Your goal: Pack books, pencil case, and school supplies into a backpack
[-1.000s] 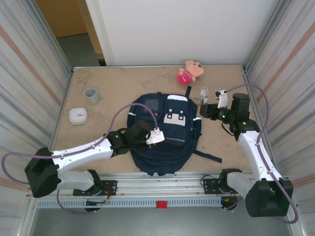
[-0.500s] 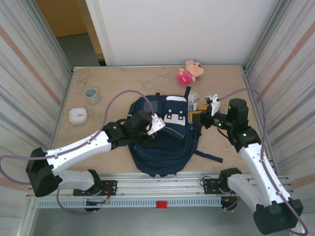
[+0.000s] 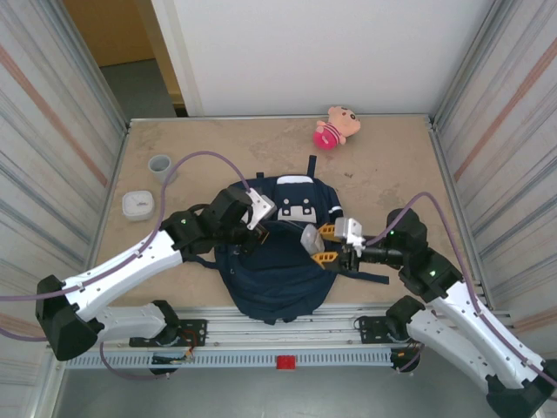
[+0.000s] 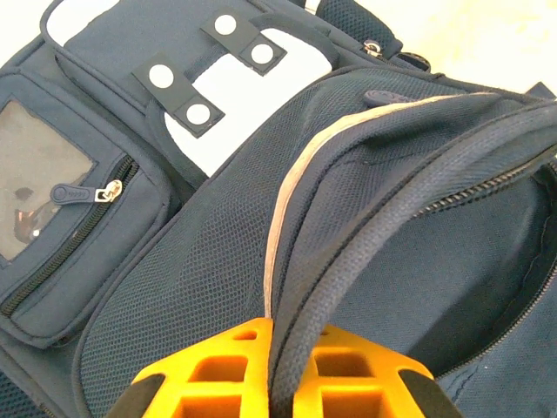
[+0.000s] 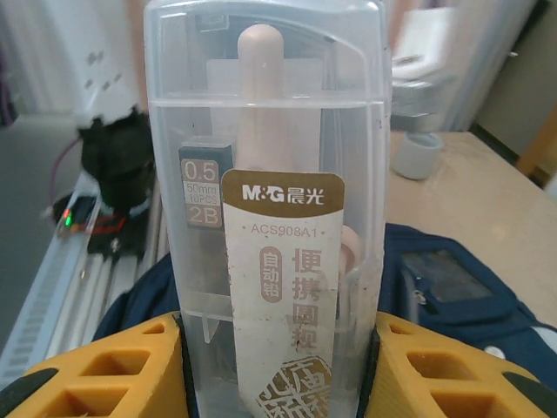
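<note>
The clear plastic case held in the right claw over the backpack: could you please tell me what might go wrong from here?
1. The left claw pinches only a thin edge of the backpack at its opening. The fabric may slip out and the opening could sag shut.
2. The right claw grips the smooth clear case near one end, so it might pivot or slide out if it catches on that edge.
</note>
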Robot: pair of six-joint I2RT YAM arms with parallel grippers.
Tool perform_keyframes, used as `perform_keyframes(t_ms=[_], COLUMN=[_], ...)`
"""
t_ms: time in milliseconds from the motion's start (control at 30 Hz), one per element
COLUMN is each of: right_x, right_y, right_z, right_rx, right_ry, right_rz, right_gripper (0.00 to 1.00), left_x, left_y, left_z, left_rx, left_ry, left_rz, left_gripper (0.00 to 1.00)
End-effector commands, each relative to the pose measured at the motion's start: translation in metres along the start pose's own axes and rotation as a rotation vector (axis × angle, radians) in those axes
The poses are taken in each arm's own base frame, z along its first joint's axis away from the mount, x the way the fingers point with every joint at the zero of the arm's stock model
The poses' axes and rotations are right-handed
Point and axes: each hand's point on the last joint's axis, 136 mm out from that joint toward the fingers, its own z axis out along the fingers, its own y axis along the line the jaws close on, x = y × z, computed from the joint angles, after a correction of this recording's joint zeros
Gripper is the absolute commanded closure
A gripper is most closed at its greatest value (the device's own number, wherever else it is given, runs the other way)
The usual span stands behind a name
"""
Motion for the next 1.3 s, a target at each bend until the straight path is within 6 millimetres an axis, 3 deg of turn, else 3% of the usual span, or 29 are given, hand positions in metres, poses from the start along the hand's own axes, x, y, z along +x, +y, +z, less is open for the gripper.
perform_keyframes(t_ms=[0, 200, 300, 467, 700, 833, 1067, 1267], right_x=[0.013, 0.041, 0.056, 0.076, 0.106, 0.104, 0.079, 0.075], right_y=[0.003, 0.006, -0.003, -0.039, -0.052, -0.058, -0.065, -0.043], right_z=[0.011, 0.049, 0.06, 0.057, 0.054, 0.062, 0.059, 0.037], right_rx=[0.008, -0.016, 0.004, 0.161, 0.182, 0.209, 0.307, 0.292], right_ry=[0.063, 0.23, 0.328, 0.521, 0.725, 0.74, 0.638, 0.548], right_rz=[-0.173, -0.31, -0.324, -0.316, -0.385, -0.475, -0.408, -0.243], right_gripper=[0.62, 0.6, 0.6, 0.61, 0.59, 0.51, 0.36, 0.49], left_x=[-0.039, -0.041, -0.044, -0.045, -0.046, -0.049, -0.049, -0.05], left_y=[-0.014, -0.015, -0.016, -0.018, -0.018, -0.019, -0.016, -0.014], left_z=[-0.019, -0.016, -0.018, -0.021, -0.024, -0.024, -0.024, -0.024], left_rx=[0.098, 0.115, 0.125, 0.137, 0.145, 0.153, 0.143, 0.14], left_ry=[-0.164, -0.165, -0.177, -0.18, -0.199, -0.204, -0.205, -0.214], left_rz=[-0.034, -0.034, -0.033, -0.027, -0.036, -0.033, -0.042, -0.048], left_gripper=[1.0, 1.0, 1.0, 1.0, 1.0, 1.0, 1.0, 1.0])
